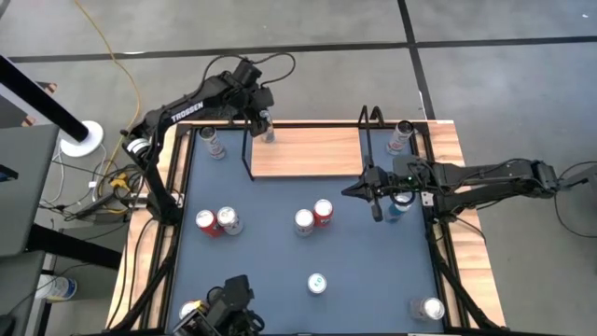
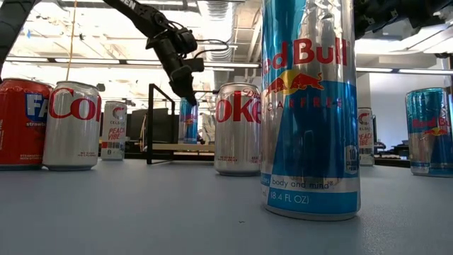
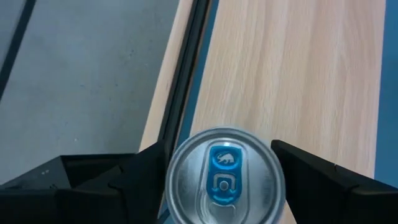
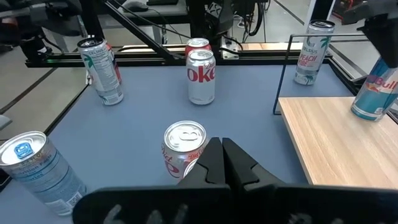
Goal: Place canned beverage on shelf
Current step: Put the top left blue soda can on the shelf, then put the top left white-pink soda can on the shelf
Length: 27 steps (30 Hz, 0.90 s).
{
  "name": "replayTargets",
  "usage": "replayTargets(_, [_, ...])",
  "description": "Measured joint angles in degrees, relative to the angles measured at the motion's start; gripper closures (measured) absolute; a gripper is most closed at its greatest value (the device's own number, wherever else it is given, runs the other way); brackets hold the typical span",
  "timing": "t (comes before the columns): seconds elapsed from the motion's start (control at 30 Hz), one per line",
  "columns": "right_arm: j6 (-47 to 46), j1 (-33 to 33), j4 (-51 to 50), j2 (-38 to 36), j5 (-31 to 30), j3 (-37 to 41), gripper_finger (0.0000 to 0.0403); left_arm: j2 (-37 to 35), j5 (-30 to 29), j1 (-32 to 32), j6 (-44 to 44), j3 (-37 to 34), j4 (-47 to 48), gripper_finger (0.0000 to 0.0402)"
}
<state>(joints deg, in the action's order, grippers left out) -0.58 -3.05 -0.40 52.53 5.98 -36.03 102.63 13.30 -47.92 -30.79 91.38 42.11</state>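
Between the left claw's two dark fingers: slim Red Bull can, upright, on the light-wood shelf at its corner, close beside one black wire side frame. Fingers flanking the can on either side, one hard against its wall, the other with a sliver of gap showing, so clamped or just loosening cannot be told for sure. Likely stiff along its length but thin-walled and easily dented if squeezed hard; smooth painted metal, probably slippery; tall and narrow, so prone to tipping on a sideways nudge. Weight unknowable, though the tab looks unopened, suggesting full and fairly heavy for its size. Best held around the mid-body with fingers on opposite sides, not at the rim. Looks: silver lid with blue pull tab bearing a bull mark, blue and silver body, seen in the low view under the claw. Right claw well apart from that can, over the blue table off the shelf's other end, fingers pressed together with nothing held, a white Coke can just ahead.
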Motion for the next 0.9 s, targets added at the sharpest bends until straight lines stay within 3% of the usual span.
replayTargets(0.37, [-0.7,0.02,0.0,0.0,0.04,0.0,0.0403,-0.11,0.51,0.15,-0.82,7.1,5.79,0.0129])
replayTargets(0.53, [-1.86,0.02,0.02,0.0,0.11,0.0,0.0403,-0.17,5.08,1.36,1.25,8.75,7.4,0.0129])
replayTargets(0.67, [-2.52,0.02,0.04,0.0,0.11,0.0,0.0403,-2.0,5.56,4.94,2.69,10.22,9.68,0.0132])
replayTargets(0.9, [-8.16,0.38,1.91,-0.02,0.08,0.0,0.0403,-10.44,0.79,15.83,4.53,11.09,15.63,0.0168])
